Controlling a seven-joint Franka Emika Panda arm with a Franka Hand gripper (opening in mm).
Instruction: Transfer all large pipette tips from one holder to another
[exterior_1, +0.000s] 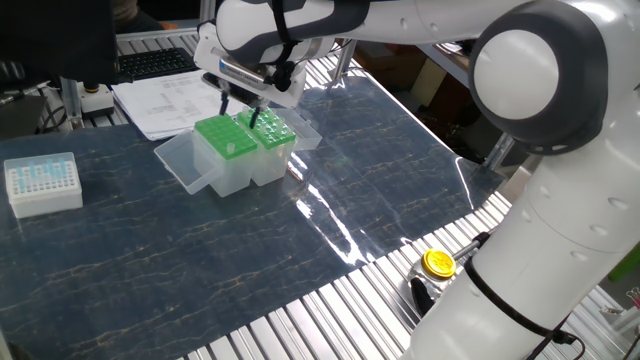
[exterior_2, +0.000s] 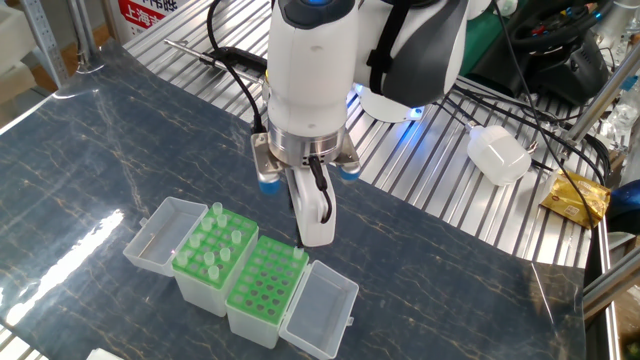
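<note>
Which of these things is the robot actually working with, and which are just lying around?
In use: two green holders and, large pipette tips, gripper with jaws open.

Lying about: small white box, papers, yellow-capped item, white adapter.

Two holders (exterior_2: 240, 270) side by side

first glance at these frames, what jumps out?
The big white arm, its claw open just above two green tip racks mid-table. Several large pipette tips stand in the left rack of the other fixed view. A small white box of bluish tips sits apart near the mat's edge.
</note>
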